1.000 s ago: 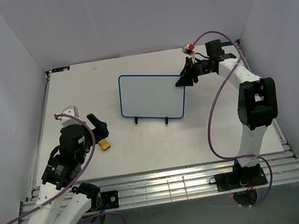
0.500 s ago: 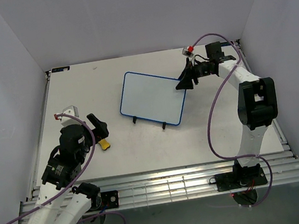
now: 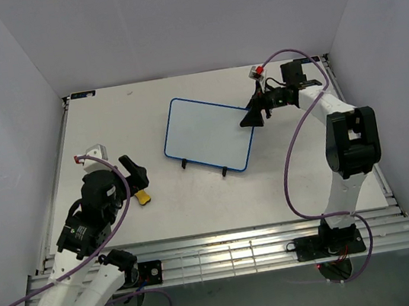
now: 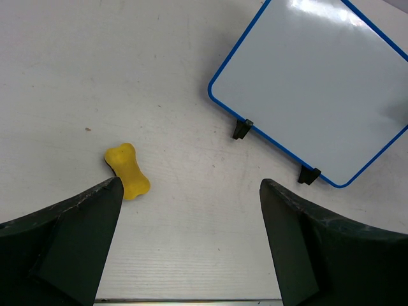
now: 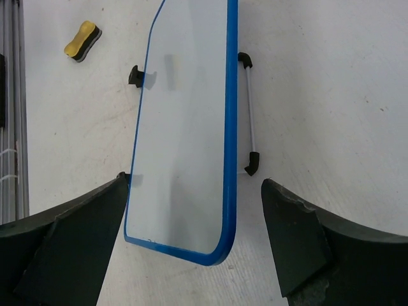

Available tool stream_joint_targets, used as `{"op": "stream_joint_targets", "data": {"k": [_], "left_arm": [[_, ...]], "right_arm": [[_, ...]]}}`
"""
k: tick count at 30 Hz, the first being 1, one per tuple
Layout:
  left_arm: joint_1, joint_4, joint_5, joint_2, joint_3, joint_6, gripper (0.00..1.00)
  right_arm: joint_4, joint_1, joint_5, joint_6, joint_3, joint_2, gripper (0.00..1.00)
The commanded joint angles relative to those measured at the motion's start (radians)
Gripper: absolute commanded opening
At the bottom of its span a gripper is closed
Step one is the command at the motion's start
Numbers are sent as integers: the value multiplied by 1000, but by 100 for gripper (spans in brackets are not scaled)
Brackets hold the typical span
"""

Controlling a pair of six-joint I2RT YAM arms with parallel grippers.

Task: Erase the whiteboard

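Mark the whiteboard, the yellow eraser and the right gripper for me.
whiteboard (image 3: 208,135): top external view, middle of its white writing surface.
yellow eraser (image 4: 127,171): left wrist view, middle of its yellow body.
right gripper (image 3: 249,119): top external view, midway between its dark fingertips.

The white table (image 3: 196,200) carries a blue-framed whiteboard (image 3: 208,134) toward the back, with a yellow eraser (image 3: 143,197) well apart, nearer left.
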Motion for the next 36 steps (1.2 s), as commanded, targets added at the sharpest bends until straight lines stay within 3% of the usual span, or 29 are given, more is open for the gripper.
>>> {"op": "stream_joint_targets", "data": {"k": [1,8,14,25,31,36], "left_arm": [[2,16,9,-13,-9,8,98],[2,16,6,-17,-8,6,98],[2,18,7,-3,-3,11,98],[4,56,-31,25,-3,60,98],[5,65,-54,16,-4,71,98],[12,121,-102,-10,-58,181,98]], "right_arm": [[39,-3,49,34,-21,-66,90],[201,-3,250,232,-153,-208,90],[246,-2,395,338,-242,-354,90],[111,8,878,513,-444,-727,90],[-4,9,1018,533,-537,-974,90],[-84,43,1046,556,-581,-1129,90]]}}
